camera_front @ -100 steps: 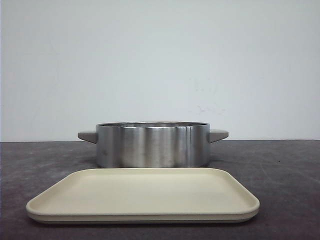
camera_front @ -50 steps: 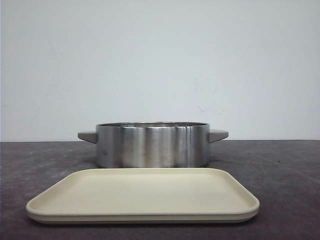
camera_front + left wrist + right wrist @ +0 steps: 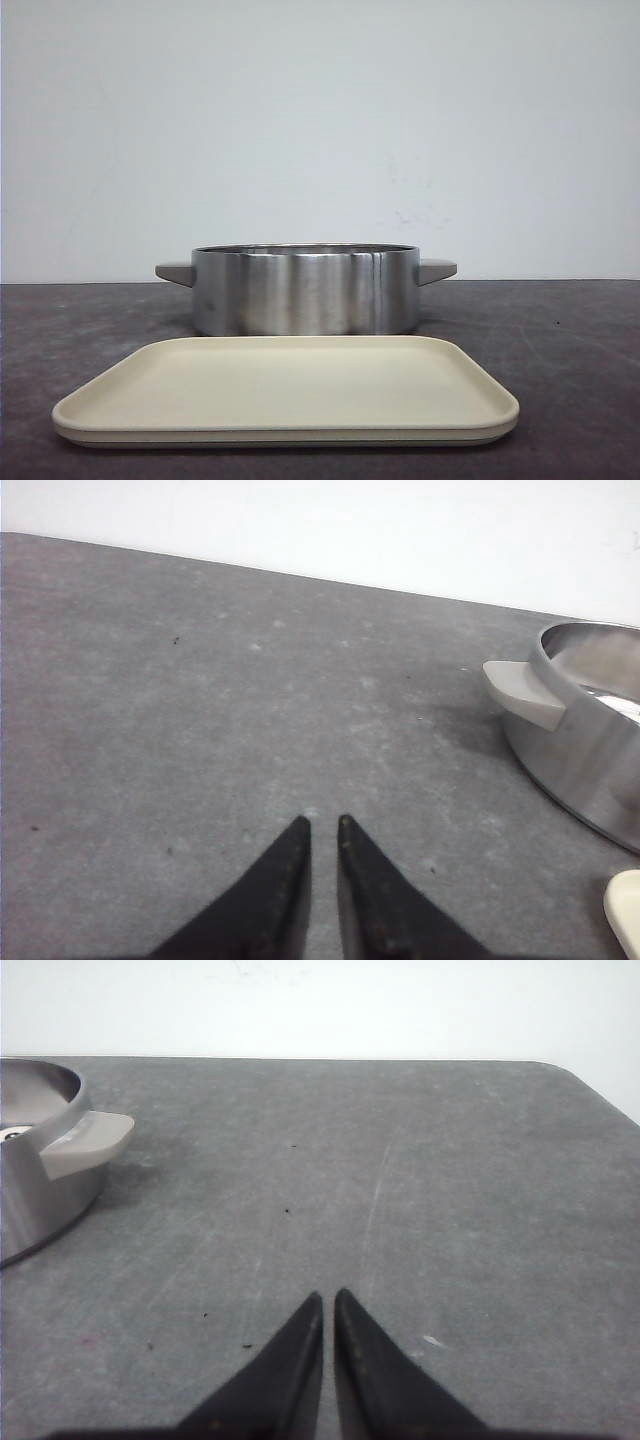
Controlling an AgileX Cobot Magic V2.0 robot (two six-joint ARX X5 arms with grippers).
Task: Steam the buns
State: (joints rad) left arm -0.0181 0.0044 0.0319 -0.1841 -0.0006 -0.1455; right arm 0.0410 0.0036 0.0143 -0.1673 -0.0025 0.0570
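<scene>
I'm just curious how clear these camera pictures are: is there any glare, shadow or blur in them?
Front view: flat, even light; the steel pot shows soft vertical bright bands, and the tray casts a thin shadow. Left wrist view: the left hand looks dark and slightly soft, and a faint shadow lies under the pot handle. Right wrist view: the right hand is a dark silhouette; the table is evenly lit.

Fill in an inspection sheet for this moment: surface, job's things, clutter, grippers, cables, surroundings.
Surface: dark grey table, faintly scuffed and speckled.
Job's things: no buns seen; steel pot with two grey handles stands behind the cream tray, which is bare. Pot's inside mostly hidden.
Clutter: nothing seen.
Grippers: left gripper and right gripper both shut, empty, over bare table beside the pot.
Cables: nothing seen.
Surroundings: plain white wall.
</scene>
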